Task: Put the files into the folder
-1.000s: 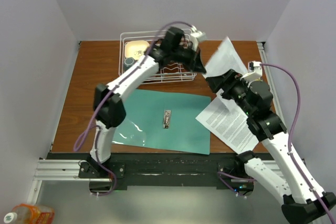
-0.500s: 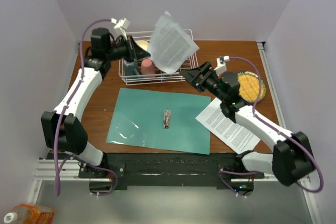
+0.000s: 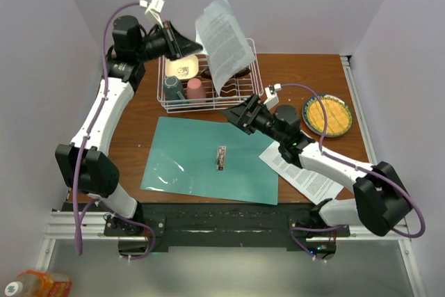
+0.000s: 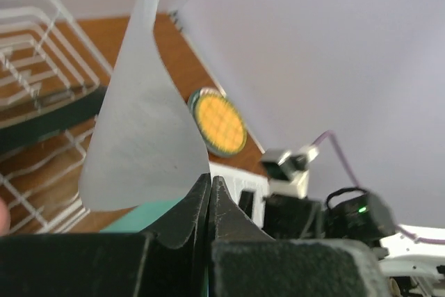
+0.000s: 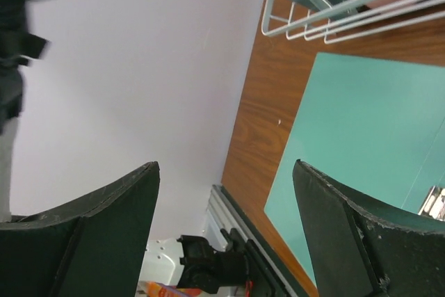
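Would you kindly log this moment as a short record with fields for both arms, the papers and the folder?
left fingers: shut on a printed sheet, raised above the wire rack
right fingers: open, empty, above the far edge of the folder
folder: flat on the table, clip showing at its middle
other sheets: on the table right of the folder, partly under the right arm
task state: no sheet on the folder yet

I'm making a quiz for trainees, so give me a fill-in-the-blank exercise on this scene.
1. The left gripper is shut on one sheet, held up above the wire ___.
2. The right gripper is ___ and holds nothing.
3. The folder lies flat with a metal ___ at its middle.
4. More files lie to the folder's ___ side.
Missing: rack; open; clip; right.
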Robot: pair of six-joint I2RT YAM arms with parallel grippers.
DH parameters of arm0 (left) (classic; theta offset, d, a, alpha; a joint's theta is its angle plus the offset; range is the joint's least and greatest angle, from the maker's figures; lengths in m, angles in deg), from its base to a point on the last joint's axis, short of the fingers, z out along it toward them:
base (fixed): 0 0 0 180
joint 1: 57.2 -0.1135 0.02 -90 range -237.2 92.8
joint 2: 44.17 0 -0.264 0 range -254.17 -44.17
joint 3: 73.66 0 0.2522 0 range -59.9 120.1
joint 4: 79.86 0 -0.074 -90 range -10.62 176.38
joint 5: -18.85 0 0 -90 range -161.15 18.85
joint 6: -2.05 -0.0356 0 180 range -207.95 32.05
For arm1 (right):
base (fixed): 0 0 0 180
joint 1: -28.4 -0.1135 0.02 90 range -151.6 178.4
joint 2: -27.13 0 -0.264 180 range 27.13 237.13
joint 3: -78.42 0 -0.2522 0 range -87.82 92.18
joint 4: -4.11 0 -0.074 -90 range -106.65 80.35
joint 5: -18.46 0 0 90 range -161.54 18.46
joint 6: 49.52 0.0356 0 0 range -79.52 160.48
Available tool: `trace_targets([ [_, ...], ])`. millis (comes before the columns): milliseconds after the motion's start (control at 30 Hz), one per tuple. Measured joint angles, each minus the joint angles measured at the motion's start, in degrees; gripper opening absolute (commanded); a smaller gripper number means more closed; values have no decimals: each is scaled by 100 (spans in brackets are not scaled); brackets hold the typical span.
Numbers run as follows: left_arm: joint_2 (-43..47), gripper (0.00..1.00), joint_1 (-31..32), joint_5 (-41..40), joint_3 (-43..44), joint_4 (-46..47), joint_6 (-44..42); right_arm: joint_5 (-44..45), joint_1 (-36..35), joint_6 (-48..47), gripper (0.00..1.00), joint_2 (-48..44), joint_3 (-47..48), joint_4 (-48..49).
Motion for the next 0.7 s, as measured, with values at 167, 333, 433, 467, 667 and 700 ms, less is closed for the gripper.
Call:
trace_targets([
  [167, 197, 0, 0, -146, 354, 437, 402, 39, -57, 452, 81, 223, -24, 326],
  [333, 544, 0, -13, -262, -479, 614, 730, 407, -278, 1276, 81, 243, -22, 951],
  [433, 590, 0, -13, -295, -1047, 557, 964, 654, -490, 1805, 79, 258, 4, 1268],
  [467, 588, 0, -13, -354, -1217, 431, 981, 743, -551, 1982, 78, 262, 7, 1342],
  [667, 750, 0, -42, -490, -1781, 216, 966, 1351, -748, 2605, 77, 260, 7, 1217],
  [700, 804, 0, -46, -494, -1856, 184, 953, 1408, -750, 2649, 77, 260, 7, 1198],
])
